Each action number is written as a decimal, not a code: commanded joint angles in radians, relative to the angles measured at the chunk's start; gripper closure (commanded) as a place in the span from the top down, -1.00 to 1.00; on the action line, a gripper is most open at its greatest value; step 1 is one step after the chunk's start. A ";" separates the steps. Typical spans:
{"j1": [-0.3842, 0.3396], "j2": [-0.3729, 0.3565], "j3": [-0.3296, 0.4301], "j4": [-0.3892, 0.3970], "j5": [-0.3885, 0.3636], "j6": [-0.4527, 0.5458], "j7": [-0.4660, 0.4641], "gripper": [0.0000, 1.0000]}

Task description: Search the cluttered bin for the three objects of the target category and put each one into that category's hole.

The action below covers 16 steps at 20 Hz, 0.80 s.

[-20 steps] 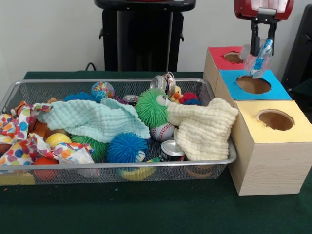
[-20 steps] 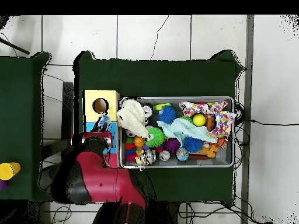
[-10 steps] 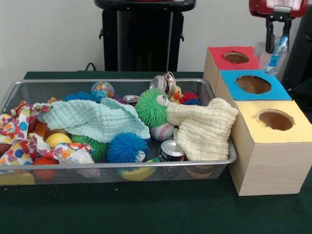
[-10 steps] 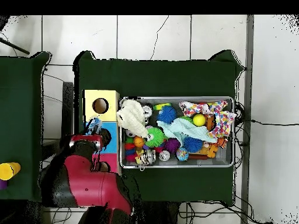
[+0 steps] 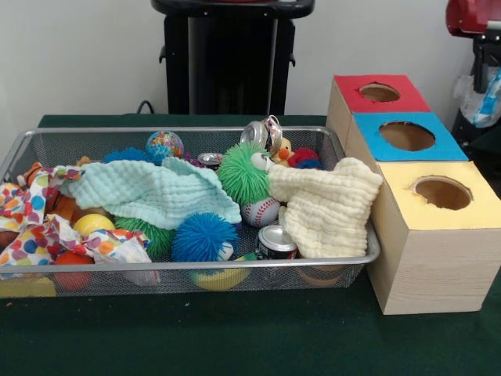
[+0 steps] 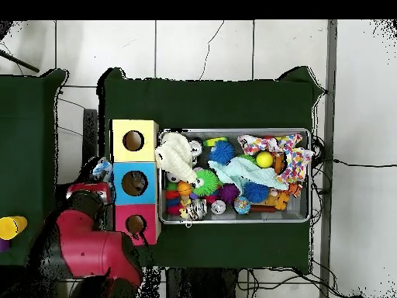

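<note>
Bottle (image 5: pixel 484 95) upright in hand (image 5: pixel 487 74), beside boxes

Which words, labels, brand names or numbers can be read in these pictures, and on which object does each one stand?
None can be read.
The can at the front of the bin: no print legible.
The bottle in the gripper: blue label too blurred to read.
The three coloured boxes: plain tops, no writing.

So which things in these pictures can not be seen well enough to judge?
- Gripper, front view: cut by the right edge; its grip on the crushed bottle is unclear.
- Same bottle, overhead view: too small.
- Bin contents under the mint cloth and cream cloth: hidden.
</note>
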 commanded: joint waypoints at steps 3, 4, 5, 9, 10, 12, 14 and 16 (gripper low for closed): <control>0.087 0.104 -0.027 -0.141 0.164 0.142 0.249 -1.00; 0.110 0.120 -0.049 -0.165 0.184 0.160 0.251 -1.00; 0.132 0.136 -0.071 -0.189 0.204 0.177 0.253 -1.00; 0.196 0.201 -0.147 -0.308 0.258 0.281 0.270 -1.00; 0.210 0.217 -0.167 -0.335 0.267 0.305 0.278 -1.00; 0.235 0.220 -0.181 -0.353 0.278 0.327 0.293 -1.00; 0.241 0.218 -0.173 -0.352 0.288 0.319 0.300 -1.00; 0.246 0.208 -0.186 -0.356 0.280 0.353 0.297 -1.00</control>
